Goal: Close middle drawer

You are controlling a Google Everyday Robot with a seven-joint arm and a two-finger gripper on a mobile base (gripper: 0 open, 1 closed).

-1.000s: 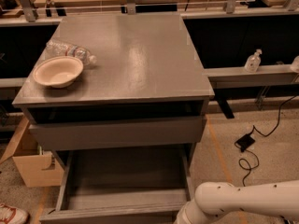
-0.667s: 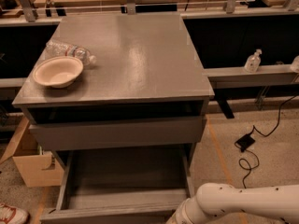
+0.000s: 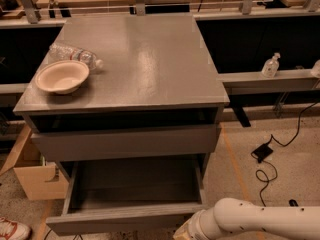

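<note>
White arm (image 3: 260,218) low in the bottom right of the frame, beside the pulled-out middle drawer (image 3: 135,186).
The arm lies level, reaching in from the right edge. Its gripper (image 3: 184,232) sits at the bottom edge, mostly cut off, so I cannot tell whether it is open or closed. It is just left of the drawer's front right corner. Farther back, the cabinet top (image 3: 150,64) holds one bowl (image 3: 62,76) and one plastic bottle (image 3: 75,55) lying flat.

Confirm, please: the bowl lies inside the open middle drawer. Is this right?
No. The camera view shows the bowl on the cabinet top; the middle drawer is open. The gripper is at the bottom edge of the frame, at the arm's left end.
</note>
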